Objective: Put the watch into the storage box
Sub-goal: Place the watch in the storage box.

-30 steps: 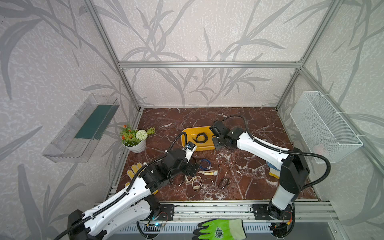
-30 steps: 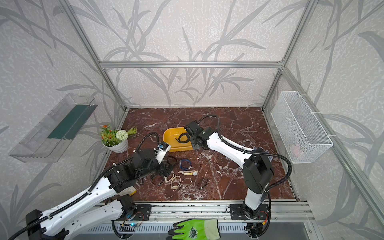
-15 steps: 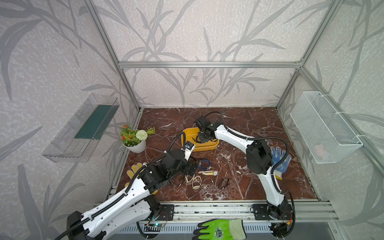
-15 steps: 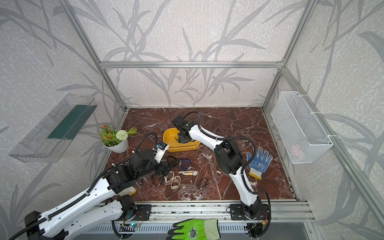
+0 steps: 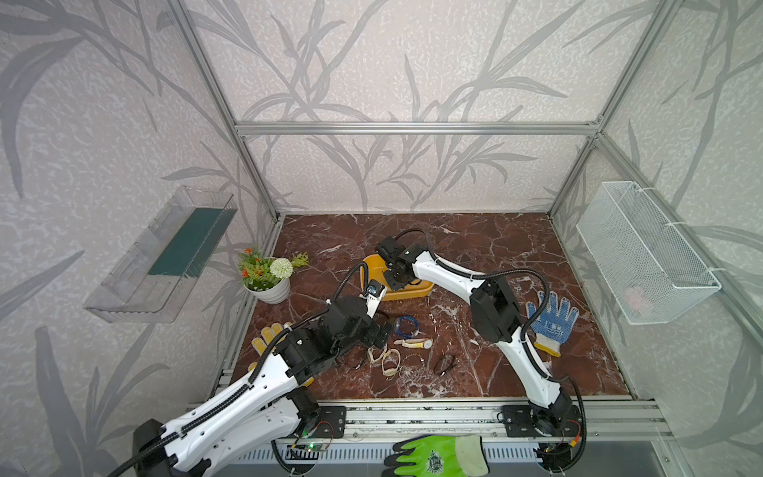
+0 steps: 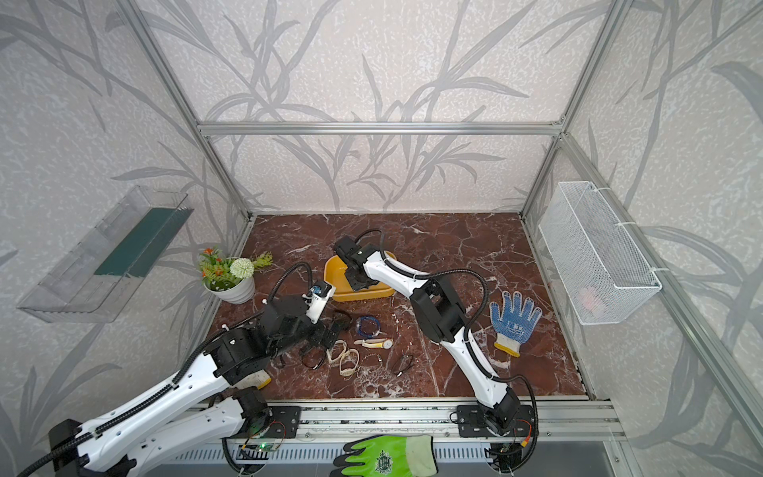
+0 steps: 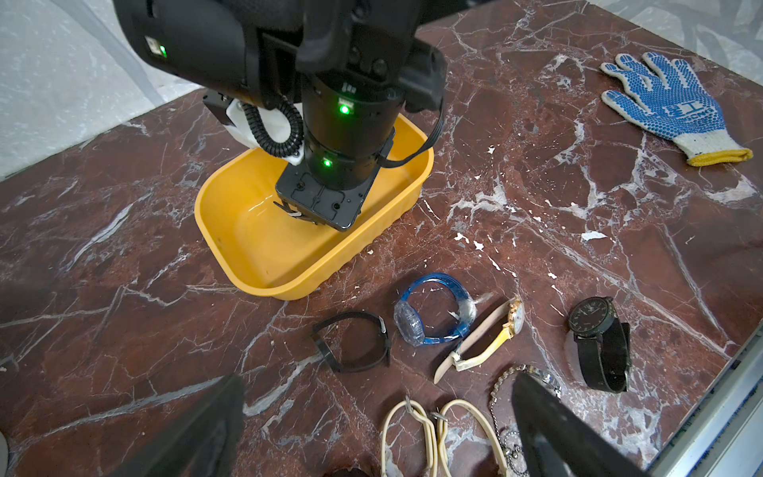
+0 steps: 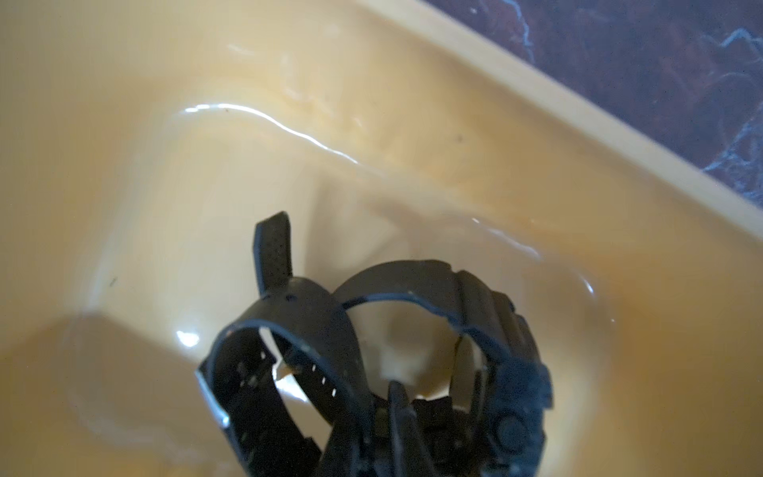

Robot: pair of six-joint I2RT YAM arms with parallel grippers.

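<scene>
Now the right gripper (image 8: 396, 421) reaches down inside the storage box (image 7: 285, 291), left of the middle of the marble surface (image 5: 475, 247). Its claw is pinching the black watch (image 8: 413, 278) close to the yellow floor. I judge that only the release remains. The gripper is no longer at the box's right end as a second ago, and its arm no longer hides the blue glove (image 5: 551, 320). The left gripper (image 7: 377, 429) hangs spread wide near the front edge.

Watch (image 8: 313, 318) cut off at btm edge, blurred; pink obj (image 5: 638, 295) in basket (image 5: 619, 231) unidentifiable.
</scene>
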